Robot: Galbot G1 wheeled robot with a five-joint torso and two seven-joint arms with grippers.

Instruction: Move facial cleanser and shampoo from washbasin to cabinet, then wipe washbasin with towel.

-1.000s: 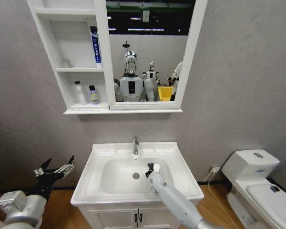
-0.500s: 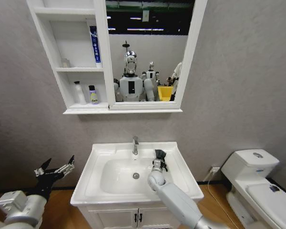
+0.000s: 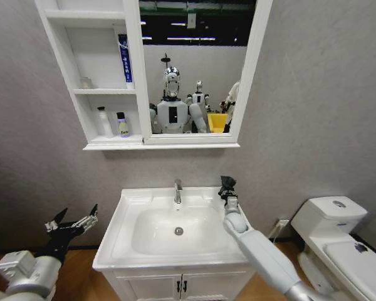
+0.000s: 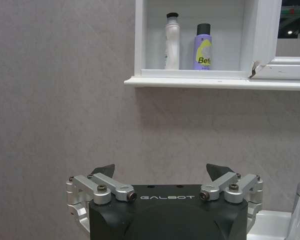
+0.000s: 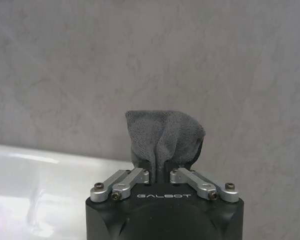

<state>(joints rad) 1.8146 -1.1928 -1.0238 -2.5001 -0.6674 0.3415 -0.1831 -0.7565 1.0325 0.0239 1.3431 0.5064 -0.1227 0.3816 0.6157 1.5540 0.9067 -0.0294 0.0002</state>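
The white facial cleanser (image 3: 104, 121) (image 4: 172, 41) and the black-capped shampoo (image 3: 122, 125) (image 4: 204, 47) stand side by side on the lowest shelf of the cabinet (image 3: 81, 75). My right gripper (image 3: 229, 191) is shut on the dark grey towel (image 3: 226, 184) (image 5: 163, 137), held just above the back right corner of the washbasin (image 3: 131, 200). My left gripper (image 3: 72, 222) (image 4: 161, 172) hangs open and empty to the left of the washbasin, below the cabinet.
A chrome faucet (image 3: 178, 190) rises at the basin's back rim. A blue-and-white tube (image 3: 124, 58) stands on the middle shelf. The mirror (image 3: 194, 69) is right of the shelves. A white toilet (image 3: 338, 241) sits to the right.
My right gripper has carried the towel from the basin bowl's right side up and back to the rear right corner. The left arm has not moved.
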